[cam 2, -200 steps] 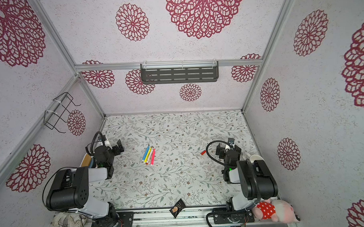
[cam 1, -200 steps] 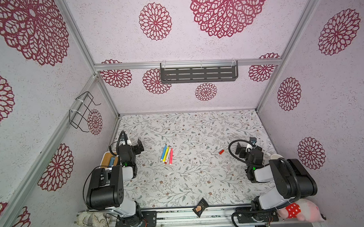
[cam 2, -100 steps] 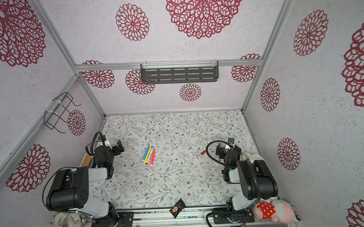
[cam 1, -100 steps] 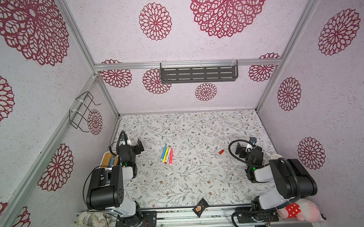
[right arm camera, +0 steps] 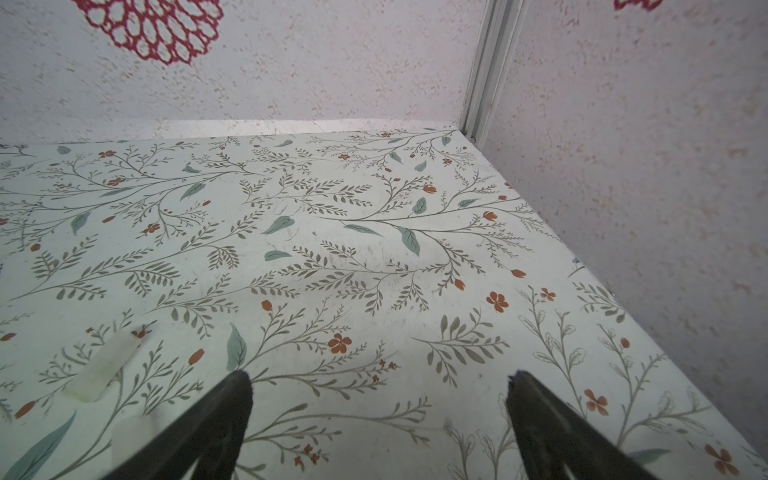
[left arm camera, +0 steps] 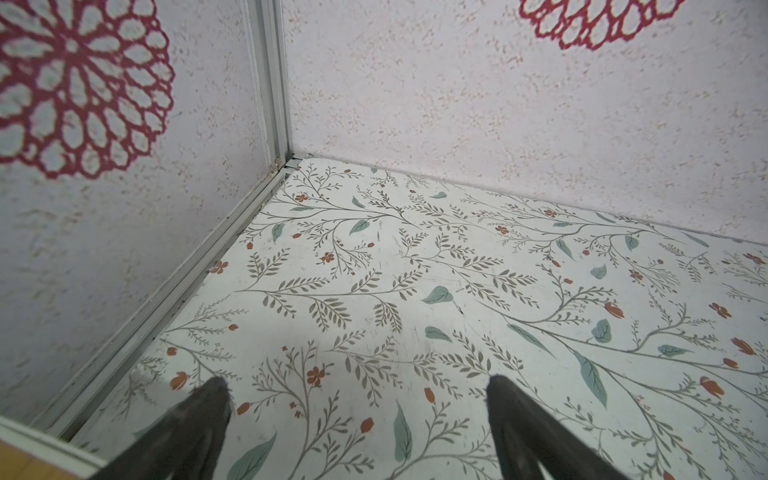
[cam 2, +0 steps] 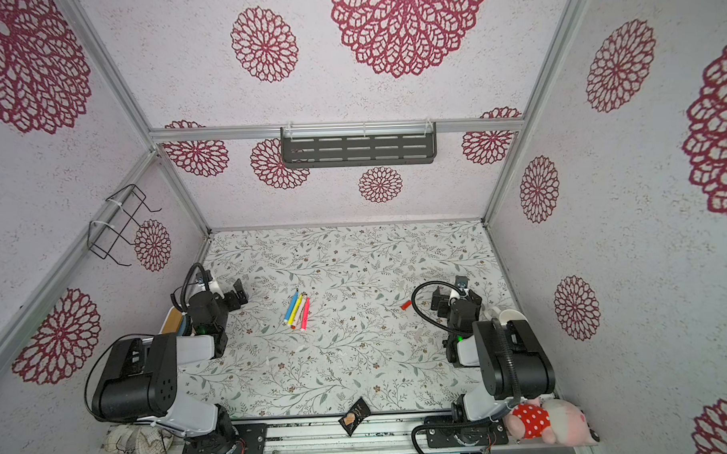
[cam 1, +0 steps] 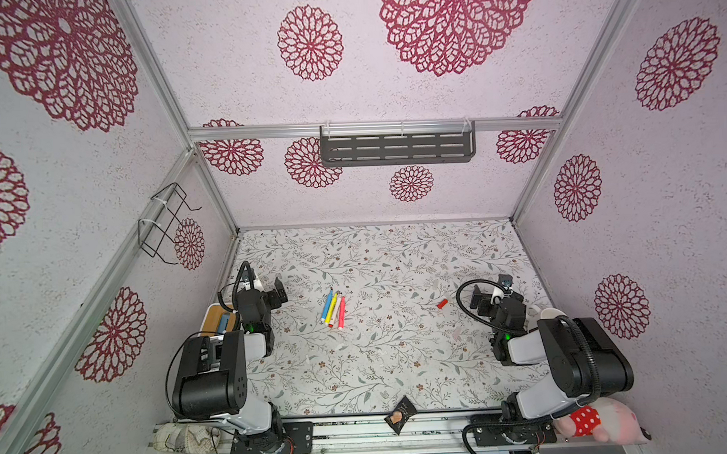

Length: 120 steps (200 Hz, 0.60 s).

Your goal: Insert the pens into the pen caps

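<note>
The left gripper point(left arm camera: 357, 388) has its jaws spread wide with nothing between them. It is held low over the floral table point(cam 1: 396, 256) near the left wall, beside the wood-topped white box point(cam 1: 215, 320). The right gripper point(right arm camera: 379, 384) is likewise spread wide and empty, low over the table by the right wall.

The pens point(cam 1: 334, 309) lie left of the table's middle in both top views. There are four (blue, yellow, orange-red and pink), lying side by side and close to parallel, and their far ends look dark. They are well apart from both grippers.

One red-orange pen cap point(cam 1: 442, 303) lies alone on the table, to the right of the pens and near the right gripper, not touching it.

In the right wrist view a pale translucent piece point(right arm camera: 102, 365) lies flat on the table near one finger; whether it is a cap cannot be told.
</note>
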Each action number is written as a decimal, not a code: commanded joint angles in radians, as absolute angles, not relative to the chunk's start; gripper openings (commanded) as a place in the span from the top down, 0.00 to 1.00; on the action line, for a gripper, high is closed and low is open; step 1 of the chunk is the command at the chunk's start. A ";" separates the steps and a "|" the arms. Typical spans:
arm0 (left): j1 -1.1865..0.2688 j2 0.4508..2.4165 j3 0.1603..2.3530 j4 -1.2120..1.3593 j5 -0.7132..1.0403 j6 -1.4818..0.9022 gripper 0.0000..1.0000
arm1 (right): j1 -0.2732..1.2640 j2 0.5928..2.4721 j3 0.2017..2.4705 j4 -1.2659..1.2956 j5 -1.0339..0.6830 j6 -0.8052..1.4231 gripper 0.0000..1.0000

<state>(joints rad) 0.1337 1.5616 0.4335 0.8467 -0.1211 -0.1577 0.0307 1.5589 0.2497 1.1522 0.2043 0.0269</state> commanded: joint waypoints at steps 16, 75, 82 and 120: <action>0.140 1.551 0.430 0.856 -0.117 -0.143 0.01 | 0.026 1.536 0.265 1.181 0.196 0.020 0.01; 0.139 1.549 0.430 0.856 -0.117 -0.143 0.01 | 0.032 1.528 0.242 1.223 0.178 0.002 0.01; 0.140 1.550 0.430 0.855 -0.117 -0.141 0.01 | 0.040 1.514 0.225 1.244 0.158 -0.016 0.01; 0.140 1.545 0.424 0.860 -0.161 -0.157 0.01 | 0.122 1.275 0.212 1.070 0.170 -0.113 0.01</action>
